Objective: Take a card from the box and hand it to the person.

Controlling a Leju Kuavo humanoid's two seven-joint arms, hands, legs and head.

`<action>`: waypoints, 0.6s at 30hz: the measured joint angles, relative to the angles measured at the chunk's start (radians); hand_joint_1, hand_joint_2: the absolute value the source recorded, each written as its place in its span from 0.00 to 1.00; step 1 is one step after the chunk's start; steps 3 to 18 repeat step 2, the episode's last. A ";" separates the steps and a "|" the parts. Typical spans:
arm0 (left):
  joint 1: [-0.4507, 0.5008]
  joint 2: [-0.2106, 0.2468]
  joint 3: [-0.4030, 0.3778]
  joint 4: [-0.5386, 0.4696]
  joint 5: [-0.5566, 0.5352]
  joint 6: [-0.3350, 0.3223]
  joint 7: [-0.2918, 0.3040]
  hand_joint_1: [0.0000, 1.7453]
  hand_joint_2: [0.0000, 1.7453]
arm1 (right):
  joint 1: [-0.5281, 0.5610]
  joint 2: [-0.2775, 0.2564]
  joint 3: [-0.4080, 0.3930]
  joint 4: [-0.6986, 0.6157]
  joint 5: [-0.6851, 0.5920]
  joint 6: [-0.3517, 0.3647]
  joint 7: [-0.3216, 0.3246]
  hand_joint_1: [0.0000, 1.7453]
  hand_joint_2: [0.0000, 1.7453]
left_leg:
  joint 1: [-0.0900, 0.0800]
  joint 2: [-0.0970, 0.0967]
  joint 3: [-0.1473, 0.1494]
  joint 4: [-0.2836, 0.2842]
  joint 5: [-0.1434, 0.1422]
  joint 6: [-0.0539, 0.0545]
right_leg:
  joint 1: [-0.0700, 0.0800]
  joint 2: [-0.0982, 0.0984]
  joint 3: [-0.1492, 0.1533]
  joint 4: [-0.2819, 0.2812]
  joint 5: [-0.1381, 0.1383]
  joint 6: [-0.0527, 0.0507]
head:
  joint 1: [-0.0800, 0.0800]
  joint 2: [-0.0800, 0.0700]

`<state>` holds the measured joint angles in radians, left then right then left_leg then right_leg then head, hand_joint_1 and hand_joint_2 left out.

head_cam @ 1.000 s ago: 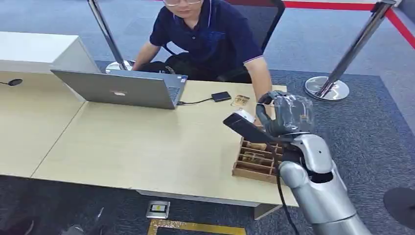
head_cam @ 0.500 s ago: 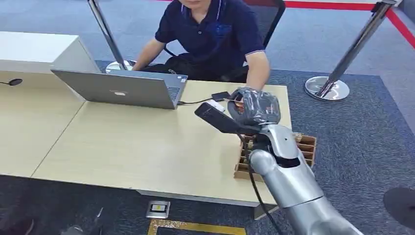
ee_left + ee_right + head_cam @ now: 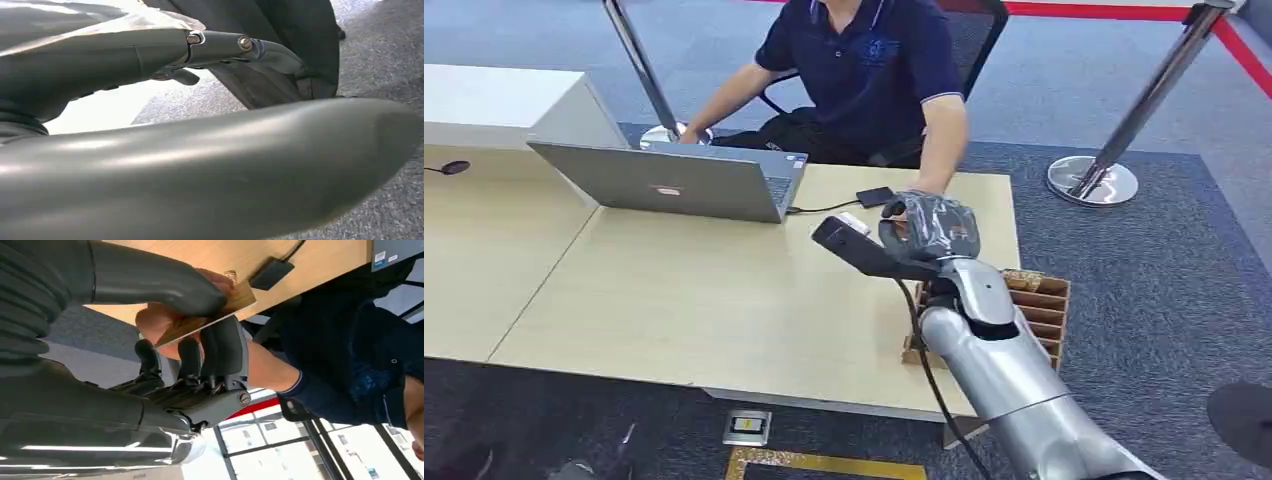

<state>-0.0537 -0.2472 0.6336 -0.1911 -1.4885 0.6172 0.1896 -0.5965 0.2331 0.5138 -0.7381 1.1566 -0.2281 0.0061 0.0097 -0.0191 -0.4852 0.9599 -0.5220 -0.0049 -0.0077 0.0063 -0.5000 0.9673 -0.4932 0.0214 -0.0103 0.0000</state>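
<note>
right now the right hand (image 3: 929,232) is raised over the far part of the table (image 3: 674,300), ahead of the box (image 3: 1036,310) and in front of the seated person (image 3: 874,70). in the right wrist view the right hand (image 3: 190,340) pinches the card (image 3: 235,302), a thin wood-coloured piece, between the thick grey thumb on one face and the darker fingers (image 3: 225,347) on the other. the card's far end sticks out past the thumb tip. the person's hand (image 3: 155,325) is right against the card, fingers touching it from the other side; whether the person already grips it, cannot tell. the forearm behind that hand runs back to a dark blue sleeve.

from the head view, the card itself is hidden behind the hand and its clear wrapping. the wrist camera housing juts out dark to the left of the hand. the box sits at the table's near right edge, partly covered by the silver forearm, its wooden dividers showing beside the arm.

left hand (image 3: 215,165): the left wrist view is close and blurred, grey thumb and one dark finger stretched out, carpet beyond. nothing seen in it, but fingers mostly out of sight, so apart or together, cannot tell.

also on the table: open laptop (image 3: 674,180) at the far left, a small black device (image 3: 875,196) on a cable beside it. stanchion base (image 3: 1092,182) on the carpet to the right.
</note>
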 joint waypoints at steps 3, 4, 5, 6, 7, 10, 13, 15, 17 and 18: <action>0.000 0.000 0.000 0.000 0.000 0.000 0.000 0.00 0.00 | 0.000 0.000 0.000 0.003 0.001 -0.005 0.000 0.00 1.00 | 0.000 0.000 0.000 0.000 0.000 0.000 | 0.000 0.000 0.000 0.000 0.000 0.000 | 0.000 0.000; 0.000 0.000 0.000 0.000 0.000 0.000 0.000 0.00 0.00 | 0.000 0.000 0.000 0.003 0.001 -0.005 0.000 0.00 1.00 | 0.000 0.000 0.000 0.000 0.000 0.000 | 0.000 0.000 0.000 0.000 0.000 0.000 | 0.000 0.000; 0.000 0.000 0.000 0.000 0.000 0.000 0.000 0.00 0.00 | 0.000 0.000 0.000 0.003 0.001 -0.005 0.000 0.00 1.00 | 0.000 0.000 0.000 0.000 0.000 0.000 | 0.000 0.000 0.000 0.000 0.000 0.000 | 0.000 0.000; 0.000 0.000 0.000 0.000 0.000 0.000 0.000 0.00 0.00 | 0.000 0.000 0.000 0.003 0.001 -0.005 0.000 0.00 1.00 | 0.000 0.000 0.000 0.000 0.000 0.000 | 0.000 0.000 0.000 0.000 0.000 0.000 | 0.000 0.000; 0.000 0.000 0.000 0.000 0.000 0.000 0.000 0.00 0.00 | 0.000 0.000 0.000 0.003 0.001 -0.005 0.000 0.00 1.00 | 0.000 0.000 0.000 0.000 0.000 0.000 | 0.000 0.000 0.000 0.000 0.000 0.000 | 0.000 0.000; 0.000 0.000 0.000 0.000 0.000 0.000 0.000 0.00 0.00 | 0.000 0.000 0.000 0.003 0.001 -0.005 0.000 0.00 1.00 | 0.000 0.000 0.000 0.000 0.000 0.000 | 0.000 0.000 0.000 0.000 0.000 0.000 | 0.000 0.000; 0.000 0.000 0.000 0.000 0.000 0.000 0.000 0.00 0.00 | 0.000 0.000 0.000 0.003 0.001 -0.005 0.000 0.00 1.00 | 0.000 0.000 0.000 0.000 0.000 0.000 | 0.000 0.000 0.000 0.000 0.000 0.000 | 0.000 0.000; 0.000 0.000 0.000 0.000 0.000 0.000 0.000 0.00 0.00 | 0.000 0.000 0.000 0.003 0.001 -0.005 0.000 0.00 1.00 | 0.000 0.000 0.000 0.000 0.000 0.000 | 0.000 0.000 0.000 0.000 0.000 0.000 | 0.000 0.000; 0.000 0.000 0.000 0.000 0.000 0.000 0.000 0.00 0.00 | 0.000 0.000 0.000 0.003 0.001 -0.005 0.000 0.00 1.00 | 0.000 0.000 0.000 0.000 0.000 0.000 | 0.000 0.000 0.000 0.000 0.000 0.000 | 0.000 0.000; 0.000 0.000 0.000 0.000 0.000 0.000 0.000 0.00 0.00 | 0.000 0.000 0.000 0.003 0.001 -0.005 0.000 0.00 1.00 | 0.000 0.000 0.000 0.000 0.000 0.000 | 0.000 0.000 0.000 0.000 0.000 0.000 | 0.000 0.000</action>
